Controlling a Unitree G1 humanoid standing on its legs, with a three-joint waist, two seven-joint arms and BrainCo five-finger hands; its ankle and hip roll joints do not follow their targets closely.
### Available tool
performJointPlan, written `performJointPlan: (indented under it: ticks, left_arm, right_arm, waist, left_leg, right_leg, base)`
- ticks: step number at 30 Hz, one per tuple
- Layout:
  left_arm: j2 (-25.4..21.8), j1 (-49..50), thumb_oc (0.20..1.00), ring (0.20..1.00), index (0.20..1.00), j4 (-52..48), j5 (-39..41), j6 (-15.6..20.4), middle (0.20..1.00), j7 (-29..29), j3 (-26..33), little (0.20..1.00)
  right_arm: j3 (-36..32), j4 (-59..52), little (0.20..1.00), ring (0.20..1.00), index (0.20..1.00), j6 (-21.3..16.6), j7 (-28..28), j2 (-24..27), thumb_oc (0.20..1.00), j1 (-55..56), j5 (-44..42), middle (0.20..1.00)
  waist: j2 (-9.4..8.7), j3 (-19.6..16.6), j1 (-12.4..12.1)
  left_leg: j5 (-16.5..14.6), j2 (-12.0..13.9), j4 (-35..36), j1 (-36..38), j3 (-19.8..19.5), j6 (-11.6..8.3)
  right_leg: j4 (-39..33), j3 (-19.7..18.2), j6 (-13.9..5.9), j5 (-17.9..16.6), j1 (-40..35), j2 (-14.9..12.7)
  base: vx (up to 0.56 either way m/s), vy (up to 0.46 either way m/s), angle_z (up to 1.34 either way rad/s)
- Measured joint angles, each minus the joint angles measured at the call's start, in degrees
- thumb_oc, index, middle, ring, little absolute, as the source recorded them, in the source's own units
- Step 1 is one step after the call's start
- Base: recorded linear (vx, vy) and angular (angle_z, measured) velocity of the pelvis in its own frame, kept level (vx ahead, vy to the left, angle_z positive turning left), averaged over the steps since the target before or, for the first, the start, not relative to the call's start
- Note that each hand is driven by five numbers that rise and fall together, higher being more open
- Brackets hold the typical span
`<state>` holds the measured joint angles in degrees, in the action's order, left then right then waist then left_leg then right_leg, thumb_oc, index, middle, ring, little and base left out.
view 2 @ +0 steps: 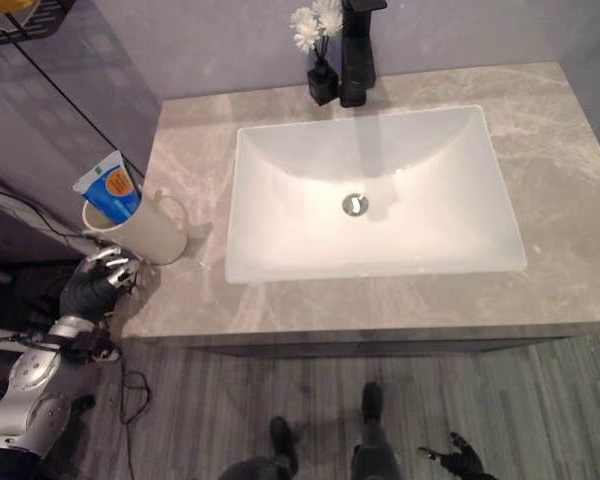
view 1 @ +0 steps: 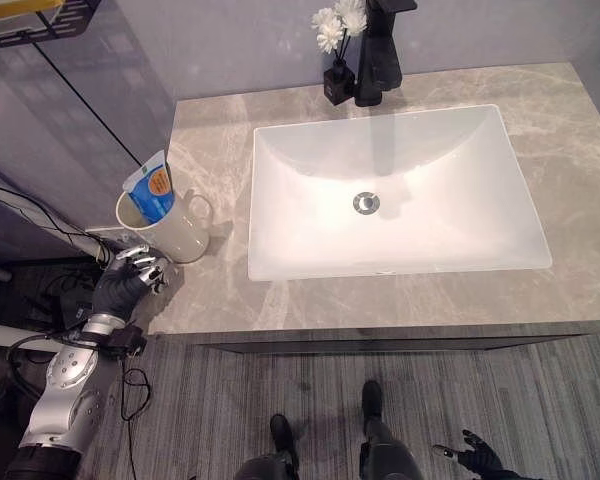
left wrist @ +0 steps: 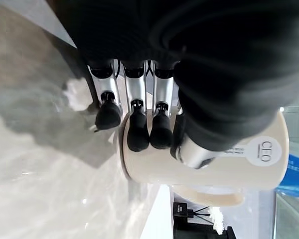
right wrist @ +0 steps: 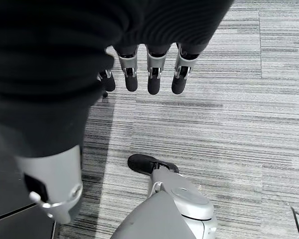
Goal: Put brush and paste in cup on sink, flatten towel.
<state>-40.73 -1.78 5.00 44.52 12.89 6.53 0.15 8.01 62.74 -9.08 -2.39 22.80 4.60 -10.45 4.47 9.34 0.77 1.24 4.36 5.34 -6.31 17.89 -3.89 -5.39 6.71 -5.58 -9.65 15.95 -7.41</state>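
1. A cream ceramic cup [view 1: 170, 228] with a loop handle stands on the grey marbled counter [view 1: 580, 150], at its left end, just beside the sink [view 1: 392, 190].
2. A blue-and-white paste tube [view 1: 151, 187] with an orange patch leans out of the cup, its flat crimped end uppermost; no brush can be made out in the cup from here.
3. The left hand [view 1: 130, 277] sits at the counter's front-left corner, just in front of the cup — in the left wrist view its dark-tipped fingers [left wrist: 138, 130] are bent and lie side by side against the cup's smooth lower wall, but whether they truly clasp it cannot be told.
4. The sink is a white, glossy rectangular basin with rounded corners and sloping walls, a round metal drain [view 1: 366, 203] at its middle.
5. Behind the basin stands a matte black tap [view 1: 380, 55]; just beside it, a small black vase [view 1: 339, 82] holds white flowers [view 1: 338, 24].
6. The right hand [view 1: 472, 457] hangs low over the grey striped carpet [view 1: 230, 400], well apart from the counter — its fingers [right wrist: 154, 74] spread open, holding nothing.
7. A dark wire shelf [view 1: 35, 22] juts from the wall at upper left.
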Motion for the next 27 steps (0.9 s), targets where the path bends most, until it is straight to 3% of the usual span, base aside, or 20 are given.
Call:
performJointPlan:
  ticks: [9,18,27]
  left_arm:
    - [-4.32,-4.04,0.2,0.2,0.2,0.34,-0.16,1.21,0.2,-0.51,-3.11,0.2]
    - [-4.05,-4.6,0.2,0.2,0.2,0.11,-0.13,1.51,0.2,-0.54,-3.5,0.2]
    - [-4.01,1.87,0.2,0.2,0.2,-6.02,0.38,1.08,0.2,1.64,-3.15,0.2]
  right_arm:
    - [0.48,-1.51,1.0,1.0,1.0,0.06,-0.03,0.02,1.0,-1.22,0.01,1.0]
    - [0.63,-1.64,1.0,1.0,1.0,0.08,-0.09,0.09,1.0,-1.42,0.01,1.0]
    - [0.53,-0.6,1.0,1.0,1.0,0.08,-0.11,0.09,1.0,-1.44,0.05,1.0]
  waist:
    - [0.98,1.45,0.15]
    - [1.01,1.48,0.21]
    - [1.09,1.43,0.24]
  left_leg:
    - [0.16,-0.09,-0.01,-1.42,0.27,0.06]
    - [0.17,0.01,0.0,-1.62,1.3,0.05]
    - [0.21,0.09,0.0,-1.15,1.59,-0.01]
  right_leg:
    - [0.49,-0.35,0.23,-0.81,1.68,0.06]
    - [0.46,-1.41,0.18,-0.85,2.45,0.31]
    - [0.47,-1.57,0.35,-1.1,2.17,0.47]
  base:
    - [0.0,0.003,-0.01]
    - [0.0,-0.008,-0.05]
    - [0.01,-0.003,-0.02]
